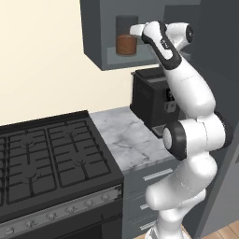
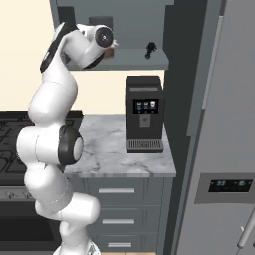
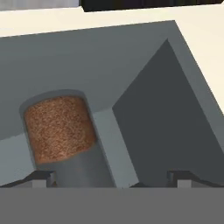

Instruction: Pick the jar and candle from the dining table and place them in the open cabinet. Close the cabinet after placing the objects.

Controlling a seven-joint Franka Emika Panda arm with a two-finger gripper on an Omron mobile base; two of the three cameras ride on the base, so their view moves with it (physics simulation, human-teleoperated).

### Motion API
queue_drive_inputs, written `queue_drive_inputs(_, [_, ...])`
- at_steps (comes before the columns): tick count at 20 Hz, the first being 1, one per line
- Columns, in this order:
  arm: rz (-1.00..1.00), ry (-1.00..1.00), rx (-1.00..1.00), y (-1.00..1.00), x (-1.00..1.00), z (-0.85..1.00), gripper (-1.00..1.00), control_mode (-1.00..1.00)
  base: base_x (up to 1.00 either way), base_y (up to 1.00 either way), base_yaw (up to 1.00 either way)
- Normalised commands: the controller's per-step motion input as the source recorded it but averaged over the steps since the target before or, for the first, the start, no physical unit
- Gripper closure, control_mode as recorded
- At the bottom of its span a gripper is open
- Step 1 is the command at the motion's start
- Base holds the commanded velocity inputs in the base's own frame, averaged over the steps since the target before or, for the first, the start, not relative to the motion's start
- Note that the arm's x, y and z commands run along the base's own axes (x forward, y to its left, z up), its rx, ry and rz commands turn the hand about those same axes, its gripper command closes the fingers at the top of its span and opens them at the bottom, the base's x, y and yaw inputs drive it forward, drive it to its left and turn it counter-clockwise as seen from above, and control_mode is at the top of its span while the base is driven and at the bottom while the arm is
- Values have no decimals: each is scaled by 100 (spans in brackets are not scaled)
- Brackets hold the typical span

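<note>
- On the cabinet (image 1: 100, 56) shelf: jar (image 1: 126, 43), upright, long axis vertical.
- Just right of it: gripper (image 3: 111, 177), spread wide, grasping nothing, jar off-centre toward one fingertip (image 3: 41, 178).
- Judged: straight pull-back clears.

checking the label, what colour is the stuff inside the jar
Reddish-brown, grainy, filling the jar's lower part; clearest in the hand view.

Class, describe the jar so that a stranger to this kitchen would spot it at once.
Find the dark grey wall cabinet above the coffee machine. On its shelf stands the jar, a clear glass cylinder, its lower half reddish-brown.
</note>
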Motion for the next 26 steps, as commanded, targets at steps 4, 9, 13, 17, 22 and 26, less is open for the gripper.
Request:
queue_drive_inputs(4, [8,-10,-37,5,-72,-88,-100,-100,0,0,0])
queue_drive_inputs(9, [11,-11,-40,1,-81,-85,-100,-100,0,0,0])
queue_drive_inputs(13, [7,-9,-35,0,-79,-58,-100,-100,0,0,0])
queue_drive_inputs(17, [6,-2,-39,0,-41,-81,-100,-100,0,0,0])
queue_drive_inputs(22, [2,0,-42,0,-7,-79,-100,-100,0,0,0])
queue_drive_inputs(26, [0,0,-49,0,0,-69,-100,-100,0,0,0])
